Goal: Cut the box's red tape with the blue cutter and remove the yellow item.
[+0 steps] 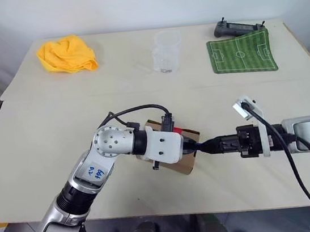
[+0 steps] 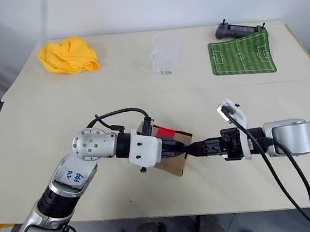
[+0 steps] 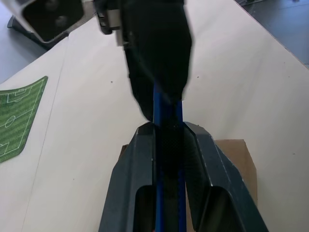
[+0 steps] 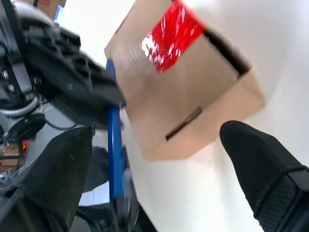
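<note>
Table [image 1: 49,135] bears box [image 2: 175,162], cloth [image 1: 67,54], cup [image 1: 167,51], mat [image 1: 242,53].

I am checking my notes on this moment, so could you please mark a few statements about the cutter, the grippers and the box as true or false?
1. The left gripper is shut on the blue cutter. True.
2. The right gripper is shut on the cutter. False: its jaws stand wide open around it.
3. The red tape is on the box. True.
4. The yellow cloth lies on the green mat. False: it lies at the far left corner, apart from the mat.
</note>
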